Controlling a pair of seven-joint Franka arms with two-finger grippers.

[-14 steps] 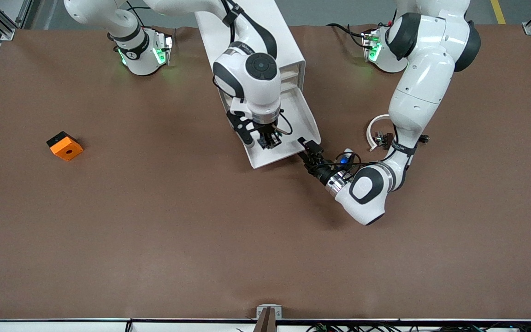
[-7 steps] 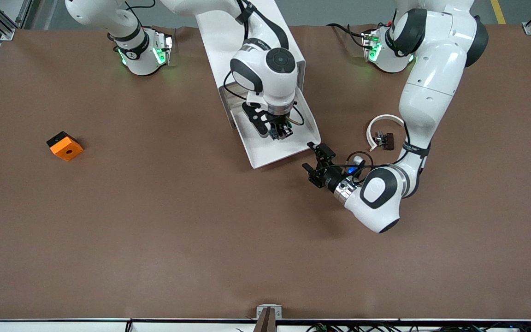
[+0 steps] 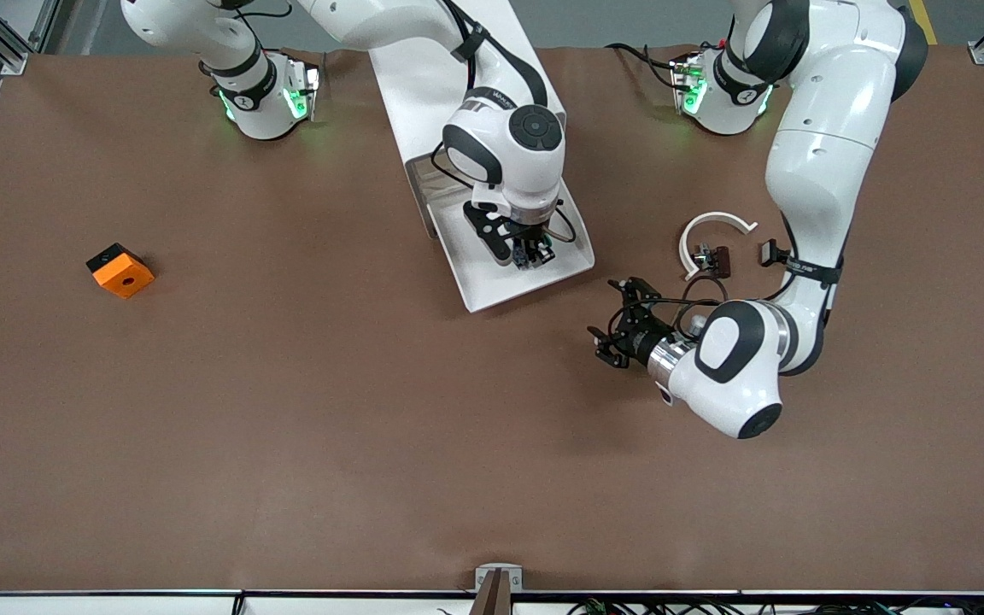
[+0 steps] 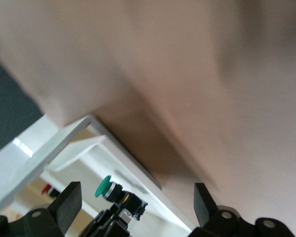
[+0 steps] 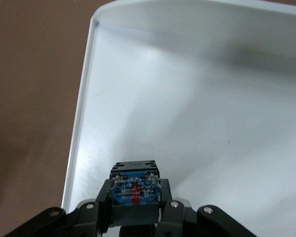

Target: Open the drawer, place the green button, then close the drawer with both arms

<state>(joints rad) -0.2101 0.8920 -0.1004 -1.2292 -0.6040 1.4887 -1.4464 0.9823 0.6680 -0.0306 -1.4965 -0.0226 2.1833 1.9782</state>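
Observation:
The white drawer (image 3: 492, 286) stands pulled out of its white cabinet (image 3: 449, 77). My right gripper (image 3: 531, 254) hangs over the drawer's tray, shut on the button (image 5: 134, 190). The button's bluish base shows between the right gripper's fingers (image 5: 104, 200). The left wrist view shows its green cap (image 4: 103, 186) over the tray (image 4: 84, 153). My left gripper (image 3: 617, 322) is open and empty, well above the table just off the drawer's front corner. Its fingers (image 4: 69, 202) stand wide apart.
An orange block with a round hole (image 3: 120, 271) lies toward the right arm's end of the table. A white curved piece (image 3: 711, 224) and a small black clip-like piece (image 3: 714, 258) lie beside the left arm's forearm.
My left gripper has drawn back from the drawer's front corner toward the front camera and opened. My right gripper has carried the button across the tray toward the left arm's end.

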